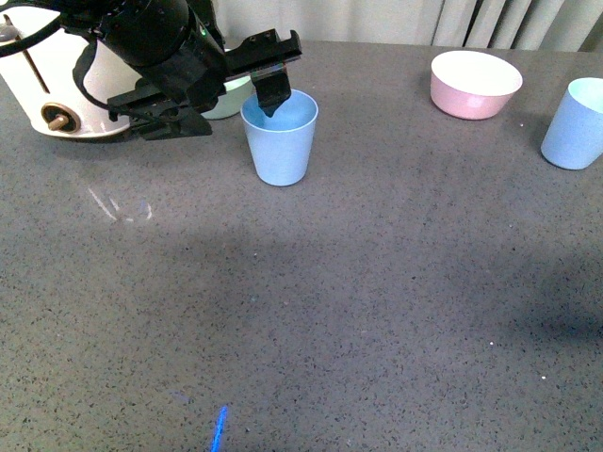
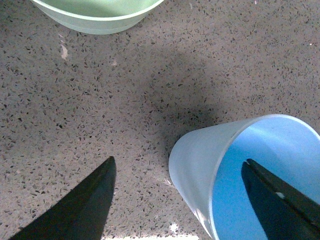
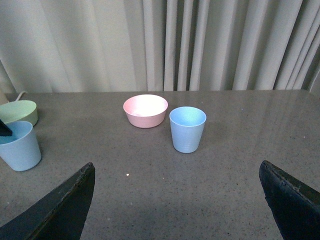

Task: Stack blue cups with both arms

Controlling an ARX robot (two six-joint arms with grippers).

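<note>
One blue cup [image 1: 280, 141] stands upright at the back left of the grey table [image 1: 311, 320]. My left gripper [image 1: 236, 111] is open over it, with one finger [image 1: 273, 96] dipped inside the rim and the other outside the wall. The left wrist view shows that cup [image 2: 200, 165] with its wall between the open fingertips of the left gripper [image 2: 178, 161], not touched. The second blue cup [image 1: 575, 122] stands at the right edge. My right gripper [image 3: 176, 167] is open and empty, some way back from this cup [image 3: 187, 130]; it is out of the front view.
A pink bowl [image 1: 474, 83] sits at the back between the cups. A mint-green bowl [image 1: 229, 99] lies just behind the left cup, partly hidden by the left arm. A white appliance [image 1: 57, 94] stands at the far left. Curtains [image 3: 165, 45] hang behind the table.
</note>
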